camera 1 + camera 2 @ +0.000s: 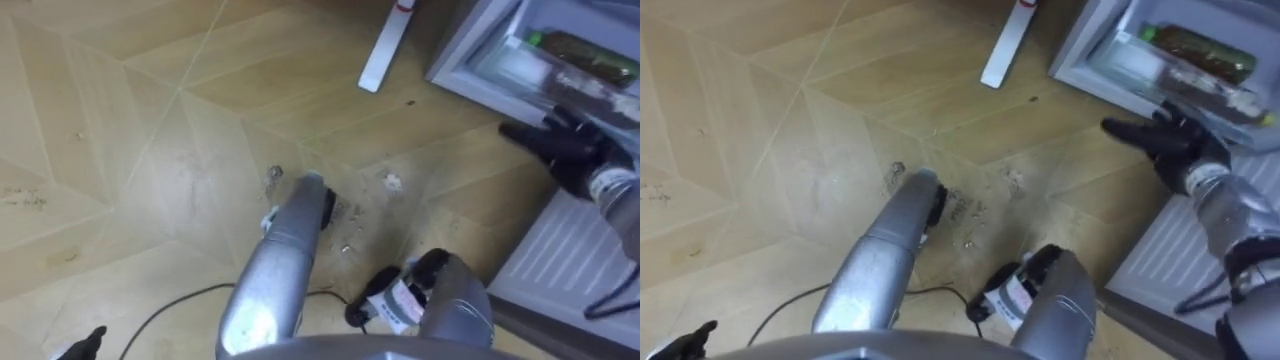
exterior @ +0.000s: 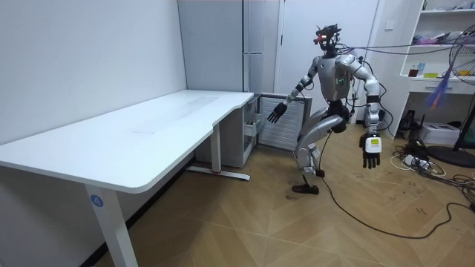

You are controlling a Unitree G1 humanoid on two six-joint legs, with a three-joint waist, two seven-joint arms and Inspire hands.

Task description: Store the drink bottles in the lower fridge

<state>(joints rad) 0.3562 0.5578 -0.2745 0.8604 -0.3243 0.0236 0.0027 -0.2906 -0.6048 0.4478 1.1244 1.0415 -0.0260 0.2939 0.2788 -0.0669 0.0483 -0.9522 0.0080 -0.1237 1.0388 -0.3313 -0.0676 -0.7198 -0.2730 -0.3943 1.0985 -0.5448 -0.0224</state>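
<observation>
Drink bottle (image 1: 580, 50) lay inside the open lower fridge (image 1: 465, 45). The right hand (image 1: 560, 145), fingers spread and empty, hovered just before it; the left hand (image 2: 370, 152) hung loose and empty. Placement looked complete, so the next move would call for drawing the arm clear and shutting the door.

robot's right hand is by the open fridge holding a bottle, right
Not quite. The right hand is by the open fridge, but it holds nothing, its fingers spread. The bottle lies inside the fridge, as the left eye view shows.
</observation>
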